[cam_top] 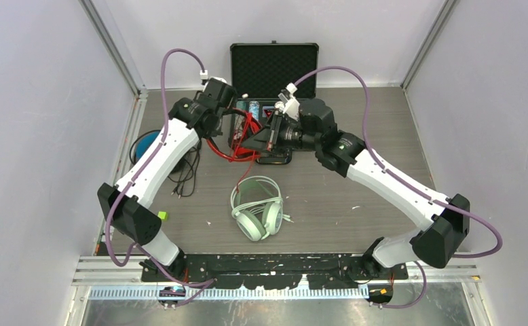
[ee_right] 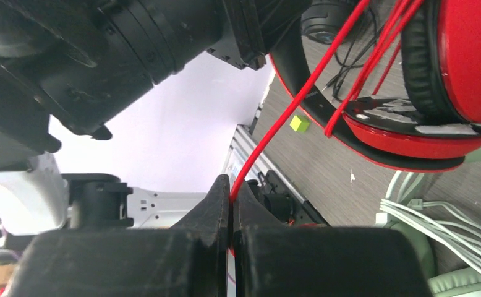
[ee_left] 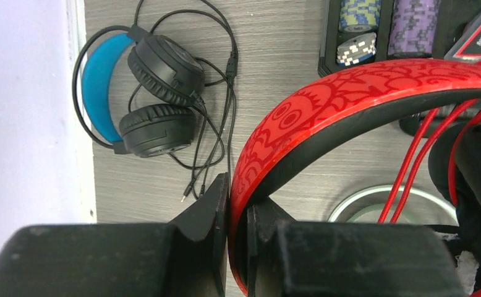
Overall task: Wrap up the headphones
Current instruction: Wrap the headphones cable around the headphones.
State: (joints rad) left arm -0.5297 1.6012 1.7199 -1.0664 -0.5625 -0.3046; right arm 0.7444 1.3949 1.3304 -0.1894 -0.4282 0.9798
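The glossy red headphones (cam_top: 245, 133) hang in the air at the back centre of the table, between both arms. My left gripper (ee_left: 241, 195) is shut on their patterned red headband (ee_left: 361, 93). My right gripper (ee_right: 232, 184) is shut on the red cable (ee_right: 287, 117), which runs taut up to the red ear cup (ee_right: 467, 55); more red loops hang beside it. The mint-green headphones (cam_top: 256, 207) lie flat on the table with their white cable (ee_right: 436, 229) bundled. The black headphones with the blue headband (ee_left: 145, 93) lie at the left wall, black cable loose.
An open black case (cam_top: 273, 68) stands at the back, with poker chips (ee_left: 358, 31) in its tray. A small yellow-green cube (cam_top: 163, 215) lies near the left arm's base. Grey walls close in the left, right and back sides.
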